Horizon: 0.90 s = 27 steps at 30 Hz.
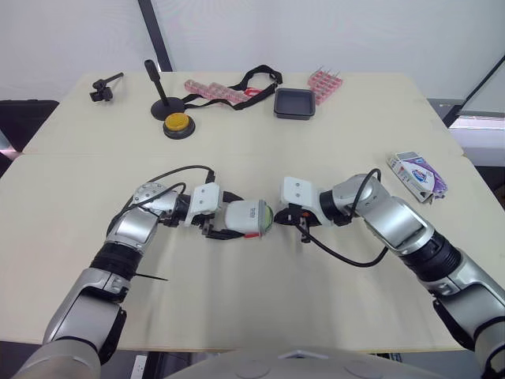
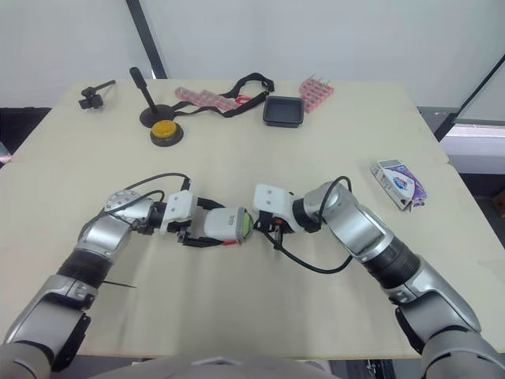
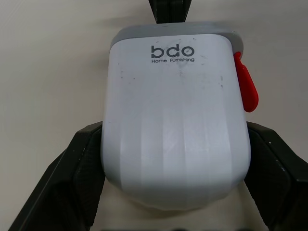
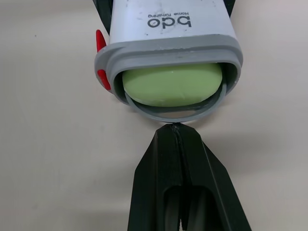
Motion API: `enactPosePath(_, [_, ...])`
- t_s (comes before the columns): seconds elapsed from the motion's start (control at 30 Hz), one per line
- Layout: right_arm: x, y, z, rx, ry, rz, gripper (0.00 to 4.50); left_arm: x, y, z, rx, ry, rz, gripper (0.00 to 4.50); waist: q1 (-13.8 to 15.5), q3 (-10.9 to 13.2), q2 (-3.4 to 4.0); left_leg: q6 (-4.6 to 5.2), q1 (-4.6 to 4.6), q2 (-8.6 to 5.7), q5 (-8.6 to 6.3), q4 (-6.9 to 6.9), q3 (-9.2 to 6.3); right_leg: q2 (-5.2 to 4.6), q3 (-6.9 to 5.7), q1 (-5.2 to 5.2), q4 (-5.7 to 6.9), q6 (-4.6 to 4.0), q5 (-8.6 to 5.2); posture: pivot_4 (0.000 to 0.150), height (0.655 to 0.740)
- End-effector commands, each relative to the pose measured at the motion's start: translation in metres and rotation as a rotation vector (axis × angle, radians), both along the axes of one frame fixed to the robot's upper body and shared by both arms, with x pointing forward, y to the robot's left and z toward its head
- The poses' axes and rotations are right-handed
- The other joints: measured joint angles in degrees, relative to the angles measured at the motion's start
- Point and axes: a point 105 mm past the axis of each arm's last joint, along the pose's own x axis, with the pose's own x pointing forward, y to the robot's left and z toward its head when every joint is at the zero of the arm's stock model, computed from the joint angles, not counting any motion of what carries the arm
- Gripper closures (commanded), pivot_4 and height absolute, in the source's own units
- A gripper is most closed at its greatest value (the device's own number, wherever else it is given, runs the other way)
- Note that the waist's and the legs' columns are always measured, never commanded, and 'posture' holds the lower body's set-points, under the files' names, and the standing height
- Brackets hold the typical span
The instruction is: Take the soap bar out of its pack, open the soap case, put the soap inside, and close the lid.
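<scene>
Right end effector: fingers pressed together, holding nothing; tips touch the grey curved edge under the case's mouth.
Left end effector: fingers spread wide and clamped on both sides of the white plastic soap case with grey rim and red latch.
Case position: centre of the head view, low over the pale counter, long axis running left to right.
Soap: pale green oval bar sits inside the open mouth.
Key relation: the mouth faces frame-right, straight at the right end effector; that free arm is best placed to close the lid.
Pack: purple-and-white carton, right edge, well apart.
</scene>
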Motion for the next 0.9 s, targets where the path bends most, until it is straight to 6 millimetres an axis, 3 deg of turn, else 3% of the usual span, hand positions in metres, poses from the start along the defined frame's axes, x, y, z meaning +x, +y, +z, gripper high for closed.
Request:
enactPosePath(0.03, [0.010,-0.017,0.023,0.076,-0.046,-0.053,4.48,-0.001,-0.002,0.008,-0.042,-0.055,0.004,1.04,0.1,0.0,0.00,0.00,-0.01,0.00,0.00,0.00,0.00,0.00,0.00,0.00,-0.01,0.00,0.00,0.150,0.7291])
enactPosePath(0.17, [0.001,-0.043,0.037,0.194,0.068,-0.131,4.48,-0.001,-0.001,0.011,-0.105,-0.072,0.043,1.04,0.4,0.0,0.00,0.01,-0.02,0.00,-0.01,0.00,0.00,0.00,0.00,0.00,-0.03,0.00,0.00,0.150,0.7291])
enactPosePath(0.37, [-0.024,-0.059,0.039,0.271,0.317,-0.239,2.66,-0.008,-0.010,0.021,-0.219,-0.060,0.064,1.04,0.8,0.0,0.00,0.01,0.01,0.01,-0.01,0.00,0.00,0.01,0.01,0.00,-0.02,0.00,0.00,0.150,0.7291])
enactPosePath(0.5, [-0.036,-0.057,0.041,0.350,0.534,-0.325,1.36,-0.012,-0.021,0.030,-0.297,-0.075,0.074,1.04,0.9,0.0,0.01,0.01,0.02,0.02,0.00,0.02,0.00,0.00,0.03,0.00,-0.01,-0.01,0.00,0.150,0.7291])
enactPosePath(0.53, [-0.039,-0.056,0.041,0.360,0.580,-0.338,1.21,-0.012,-0.023,0.034,-0.318,-0.080,0.079,1.04,0.9,0.0,0.01,0.01,0.01,0.02,0.00,0.04,0.00,0.00,0.04,-0.01,-0.01,-0.01,-0.01,0.150,0.7291])
enactPosePath(0.63, [-0.047,-0.056,0.040,0.349,0.691,-0.353,0.06,-0.014,-0.027,0.040,-0.344,-0.146,0.068,1.04,1.3,0.0,0.01,0.01,0.00,0.01,0.00,0.05,0.00,0.01,0.02,-0.01,-0.01,-0.02,-0.01,0.150,0.7291])
enactPosePath(0.9, [-0.030,-0.051,0.047,0.478,0.742,-0.405,0.01,-0.017,-0.031,0.043,-0.340,-0.300,0.037,1.04,1.3,0.0,0.02,0.00,0.01,0.01,0.00,0.05,0.01,-0.01,0.02,-0.01,-0.02,-0.02,-0.01,0.150,0.7291])
